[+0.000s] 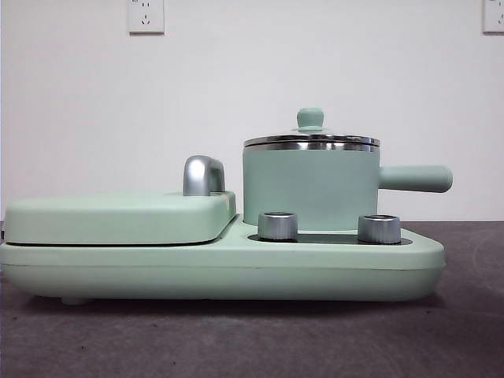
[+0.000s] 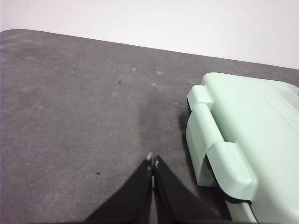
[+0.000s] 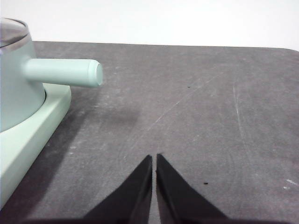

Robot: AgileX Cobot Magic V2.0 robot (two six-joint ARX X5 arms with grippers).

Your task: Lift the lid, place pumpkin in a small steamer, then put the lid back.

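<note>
Waiting above the grey bench (image 3: 196,107), my left end effector (image 2: 153,163) and right end effector (image 3: 153,158) were both pressed together, pinching nothing. The glass lid (image 1: 311,140) sat seated on the small steamer (image 1: 309,189), which stood on the mint-green appliance base (image 1: 220,272) beside its hinged cover (image 1: 118,216). I judged nothing was begun. No pumpkin showed in any view.
</note>
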